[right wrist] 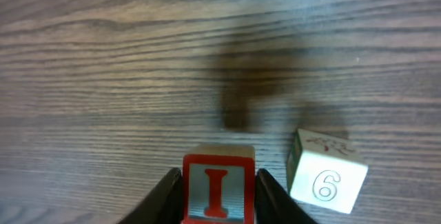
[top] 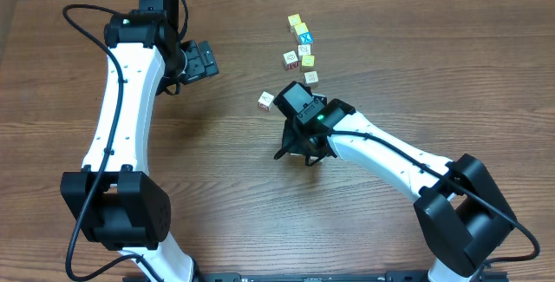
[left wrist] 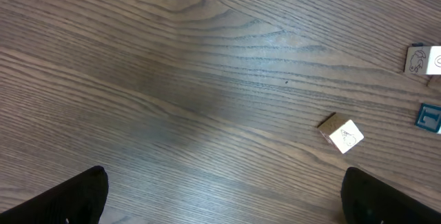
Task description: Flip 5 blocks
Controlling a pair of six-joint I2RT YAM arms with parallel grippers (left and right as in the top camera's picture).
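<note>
My right gripper (right wrist: 218, 180) is shut on a block (right wrist: 218, 191) with a red border and a red letter I, one finger pressed to each side. A white block with a 6 (right wrist: 325, 177) sits on the table just right of it. From overhead the right gripper (top: 293, 101) covers the held block, and one white block (top: 265, 101) lies just to its left. More blocks (top: 290, 58) (top: 310, 77) lie beyond it. My left gripper (top: 201, 59) is open and empty over bare wood, far left of the blocks. Its wrist view shows a pale block (left wrist: 342, 134) ahead on the right.
Yellow-topped cubes (top: 295, 22) (top: 308, 60) and a blue-topped cube (top: 302, 30) stand in the cluster at the back. The blue one (left wrist: 431, 116) and another pale cube (left wrist: 422, 58) show at the left wrist view's right edge. The wooden table (top: 217, 186) spreads all around.
</note>
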